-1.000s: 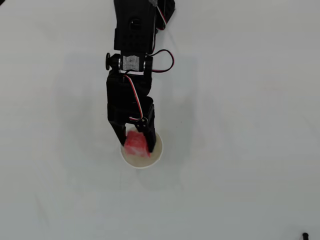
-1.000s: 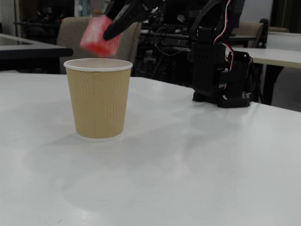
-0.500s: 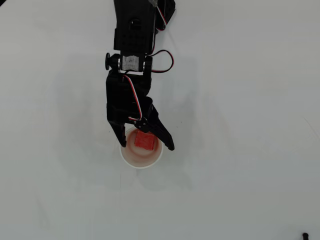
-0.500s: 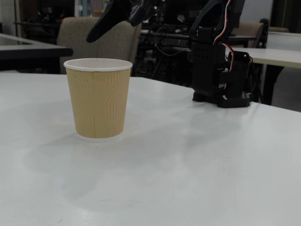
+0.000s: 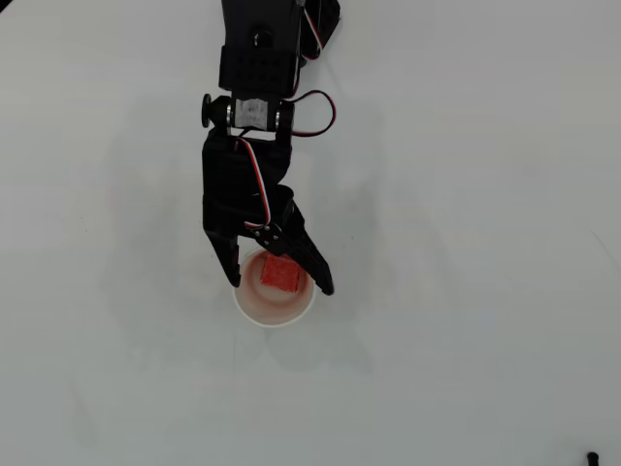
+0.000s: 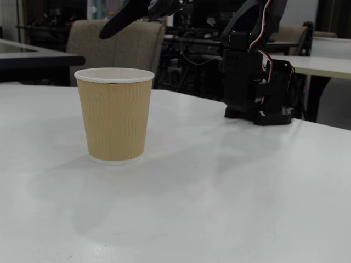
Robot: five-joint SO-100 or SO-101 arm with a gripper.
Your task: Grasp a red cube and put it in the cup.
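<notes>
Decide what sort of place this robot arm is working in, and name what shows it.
Probably an office or lab workroom. The fixed view shows an upholstered chair behind the white table, more tables and dark cabled equipment behind the paper cup.

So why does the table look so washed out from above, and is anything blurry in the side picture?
In the overhead view, even bright light bleaches the table, with only faint shadows around the cup. In the fixed view, the cup is sharp, the background chairs soft, and a dim shadow spreads at its base.
</notes>
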